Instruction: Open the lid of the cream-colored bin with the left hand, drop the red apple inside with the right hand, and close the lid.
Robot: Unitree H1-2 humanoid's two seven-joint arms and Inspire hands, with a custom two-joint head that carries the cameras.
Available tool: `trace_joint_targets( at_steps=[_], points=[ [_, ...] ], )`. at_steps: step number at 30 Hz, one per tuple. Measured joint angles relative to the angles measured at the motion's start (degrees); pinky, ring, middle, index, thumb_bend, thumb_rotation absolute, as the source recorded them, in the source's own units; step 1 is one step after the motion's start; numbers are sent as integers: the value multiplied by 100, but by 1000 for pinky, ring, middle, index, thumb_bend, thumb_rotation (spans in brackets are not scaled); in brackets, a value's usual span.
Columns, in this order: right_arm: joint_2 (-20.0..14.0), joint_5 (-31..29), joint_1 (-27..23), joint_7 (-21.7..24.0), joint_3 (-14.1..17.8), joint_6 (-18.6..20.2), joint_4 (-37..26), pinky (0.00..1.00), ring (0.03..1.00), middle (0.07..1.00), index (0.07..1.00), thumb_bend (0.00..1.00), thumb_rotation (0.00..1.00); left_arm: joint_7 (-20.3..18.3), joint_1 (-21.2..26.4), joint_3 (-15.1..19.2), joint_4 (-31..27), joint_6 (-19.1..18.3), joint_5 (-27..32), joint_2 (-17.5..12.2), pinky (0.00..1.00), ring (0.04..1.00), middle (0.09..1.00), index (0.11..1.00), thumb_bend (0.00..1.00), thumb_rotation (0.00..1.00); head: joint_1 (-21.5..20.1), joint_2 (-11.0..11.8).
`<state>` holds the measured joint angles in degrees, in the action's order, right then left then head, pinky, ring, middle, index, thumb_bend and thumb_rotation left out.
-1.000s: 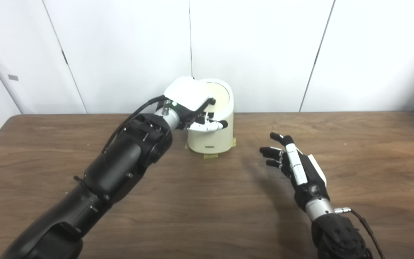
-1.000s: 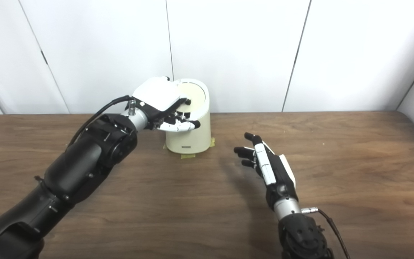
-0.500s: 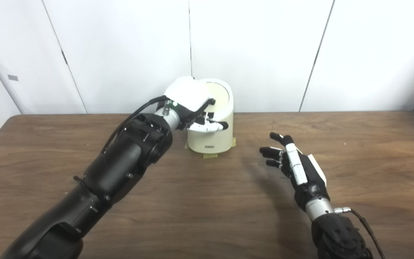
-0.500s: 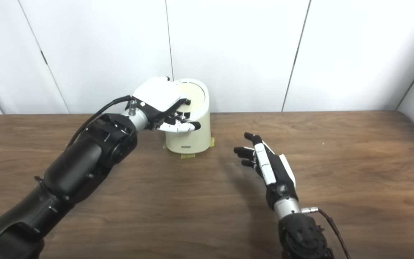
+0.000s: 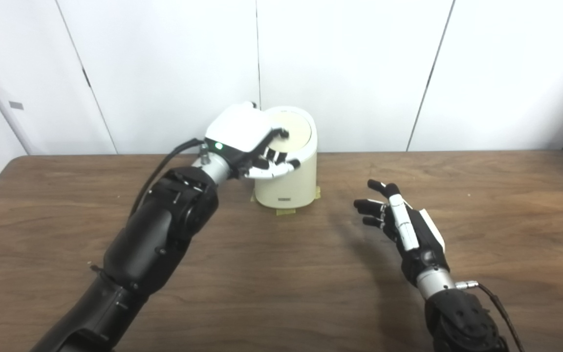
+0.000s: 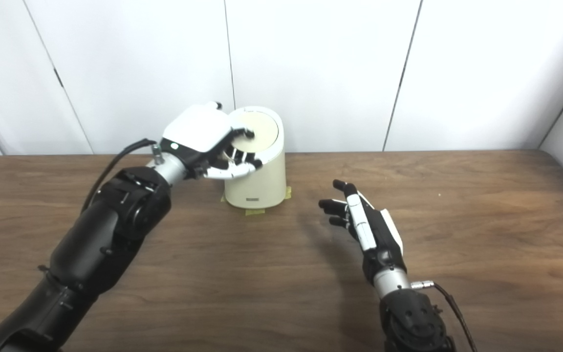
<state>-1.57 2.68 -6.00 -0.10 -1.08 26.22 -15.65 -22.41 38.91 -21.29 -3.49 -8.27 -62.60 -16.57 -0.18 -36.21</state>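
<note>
bin (image 5: 289, 181) at table's (image 5: 281, 274) back, left hand (image 5: 242, 142) over it, right hand (image 5: 403, 225) right.

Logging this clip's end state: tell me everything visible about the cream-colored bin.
The cream-colored bin is a rounded, smooth, plastic-looking tub standing upright at the table's far edge near the wall. Its round lid lies flat on top, shut. A small label sits low on its front, and tape shows at its base. The left hand rests over its upper left side. No apple is visible.
</note>
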Motion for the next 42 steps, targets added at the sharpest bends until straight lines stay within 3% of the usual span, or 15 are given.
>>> trace_joint_targets(
  at_steps=[3, 12, 18, 23, 26, 30, 33, 36, 40, 42],
  points=[
    [1, -17, -2, 0, 3, 25, -2, 767, 767, 691, 856, 480, 1000, 126, 5, 156, -144, -18, -25, 3, 1000, 871, 828, 816, 378, 791, -9, 0],
    [-6, -10, -3, 10, -2, 37, -43, 756, 764, 697, 844, 465, 1000, 23, -171, 619, -569, -112, 187, -140, 990, 851, 818, 809, 390, 702, -44, -26],
    [-69, 11, -4, 32, -10, 42, -48, 749, 763, 693, 846, 474, 1000, 295, -732, 1123, -740, -100, 660, -195, 901, 825, 808, 799, 413, 660, -35, -9],
    [-119, 9, -7, 54, -5, 45, -50, 752, 770, 697, 843, 472, 1000, 378, -1403, 1596, -1288, -418, 1187, -72, 831, 856, 836, 812, 411, 618, -9, -18],
    [-127, -21, -7, 104, -1, 45, -50, 759, 769, 697, 842, 474, 1000, 355, -1734, 1946, -1731, -772, 1747, 143, 822, 883, 871, 831, 377, 609, -9, -26],
    [-141, -54, -9, 144, 12, 46, -51, 763, 769, 697, 843, 479, 1000, 366, -2057, 2425, -2003, -1045, 2855, 494, 779, 830, 823, 822, 308, 635, 0, -35],
    [-142, -117, -8, 168, 55, 47, -53, 767, 771, 692, 843, 484, 1000, 369, -2278, 2674, -2066, -1341, 3455, 594, 843, 850, 821, 827, 274, 687, 9, -44],
    [-160, -138, -7, 175, 84, 47, -52, 784, 778, 690, 843, 496, 1000, 344, -2474, 2943, -2131, -1769, 4086, 679, 865, 860, 825, 831, 247, 669, 18, -53],
    [-159, -218, -8, 186, 117, 47, -51, 790, 782, 690, 842, 508, 1000, 359, -2726, 3174, -2131, -1886, 4633, 799, 873, 865, 827, 828, 240, 609, 18, -53],
    [-156, -240, -8, 187, 122, 48, -50, 793, 785, 687, 841, 504, 1000, 383, -2825, 3252, -2130, -1891, 4823, 897, 883, 859, 833, 842, 241, 639, 35, -53]
  ],
)
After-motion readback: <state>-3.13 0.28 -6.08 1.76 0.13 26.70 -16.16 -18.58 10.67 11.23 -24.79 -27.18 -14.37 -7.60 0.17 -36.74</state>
